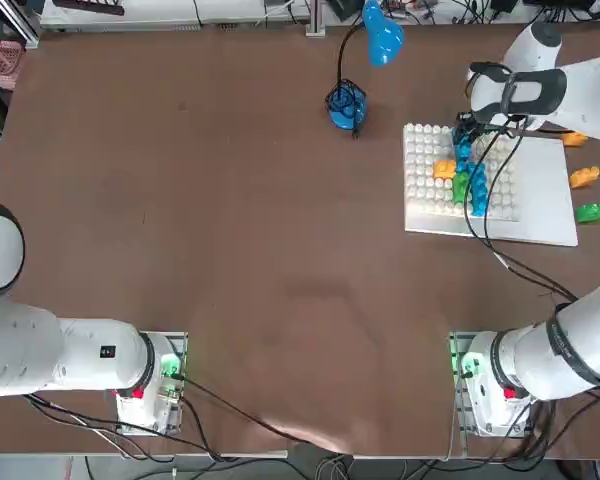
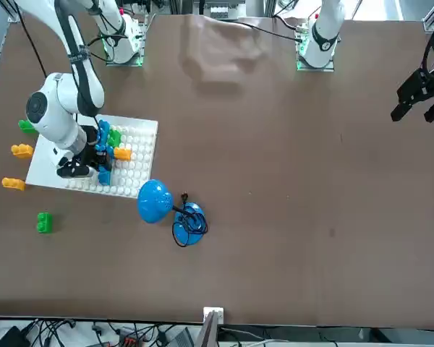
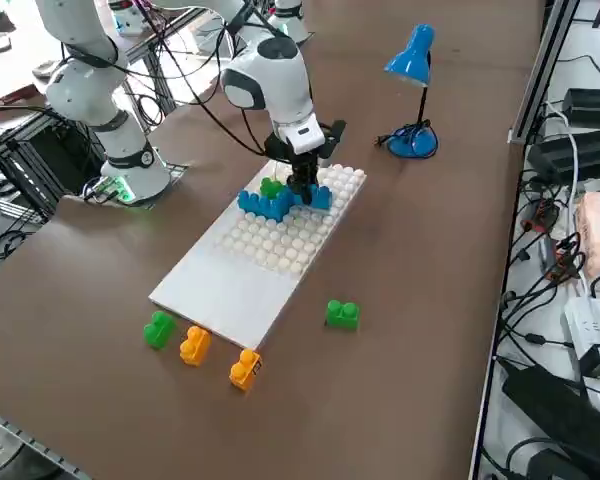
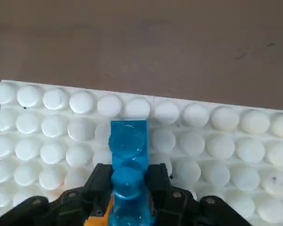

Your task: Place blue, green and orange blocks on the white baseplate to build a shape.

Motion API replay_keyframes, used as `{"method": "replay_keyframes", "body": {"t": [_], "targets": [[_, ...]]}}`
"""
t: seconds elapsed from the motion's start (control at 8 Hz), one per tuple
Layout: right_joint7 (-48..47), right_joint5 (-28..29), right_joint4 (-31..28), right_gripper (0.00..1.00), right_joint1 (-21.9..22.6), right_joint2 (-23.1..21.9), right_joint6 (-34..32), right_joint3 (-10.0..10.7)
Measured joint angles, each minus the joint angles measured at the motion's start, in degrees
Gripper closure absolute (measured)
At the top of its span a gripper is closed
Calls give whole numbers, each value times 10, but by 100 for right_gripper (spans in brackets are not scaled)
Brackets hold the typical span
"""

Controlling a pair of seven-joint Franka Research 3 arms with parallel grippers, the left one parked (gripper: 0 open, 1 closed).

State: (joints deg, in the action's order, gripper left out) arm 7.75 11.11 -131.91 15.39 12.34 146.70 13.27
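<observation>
On the white baseplate, a glossy blue column with green and orange bricks stood on the studs; the right hand clenched the column's end brick.

White baseplate, part patterned with a square grid of round studs, part plain; joined bricks on it: translucent bright blue column, green brick, orange brick; loose bricks on plain brown table: two orange, two green; blue lamp; black gripper fingers
</observation>
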Motion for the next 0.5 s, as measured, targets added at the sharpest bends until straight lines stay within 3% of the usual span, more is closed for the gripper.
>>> {"method": "replay_keyframes", "body": {"t": [0.5], "targets": [[-11, 0, -8, 62, 0, 0, 3, 0]]}}
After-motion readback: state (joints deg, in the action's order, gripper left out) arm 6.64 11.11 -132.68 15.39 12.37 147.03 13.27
